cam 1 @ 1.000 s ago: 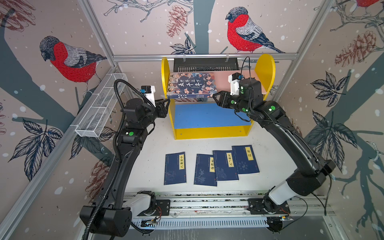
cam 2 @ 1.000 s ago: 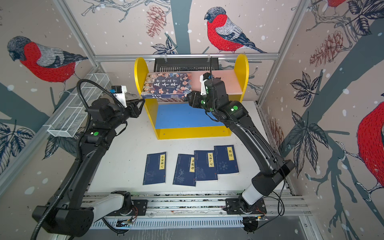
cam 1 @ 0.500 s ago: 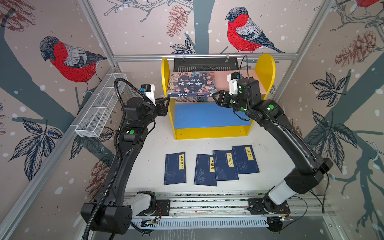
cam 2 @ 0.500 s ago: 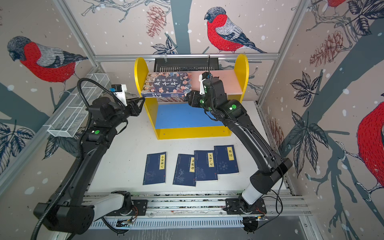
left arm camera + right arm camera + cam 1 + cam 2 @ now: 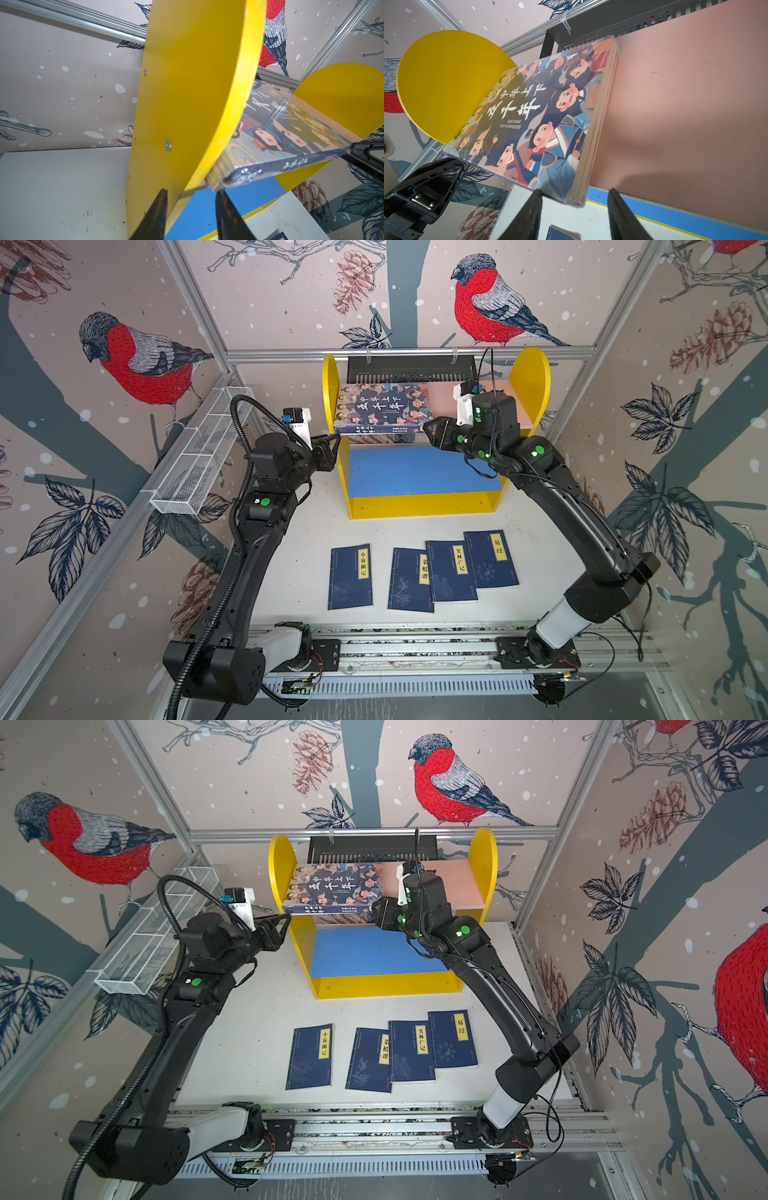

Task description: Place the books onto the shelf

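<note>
Jaws apart on left gripper [image 5: 334, 445] and right gripper [image 5: 430, 432], flanking thick cartoon-cover book [image 5: 382, 406], unmoved on yellow two-tier shelf [image 5: 532, 377]; big book placed, four thin navy books [image 5: 350, 576] remain on table.

Four thin navy books [image 5: 350, 576] [image 5: 407, 585] [image 5: 451, 570] [image 5: 492, 560], one thick cartoon-cover book [image 5: 382, 408], one yellow shelf [image 5: 424, 506].

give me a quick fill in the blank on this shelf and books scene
1. The big book lies on the shelf's ___ upper board.
2. ___ navy books lie flat on the table in front of the shelf.
3. The lower board, with no book on it, is ___.

Missing words: pink; four; blue
</note>
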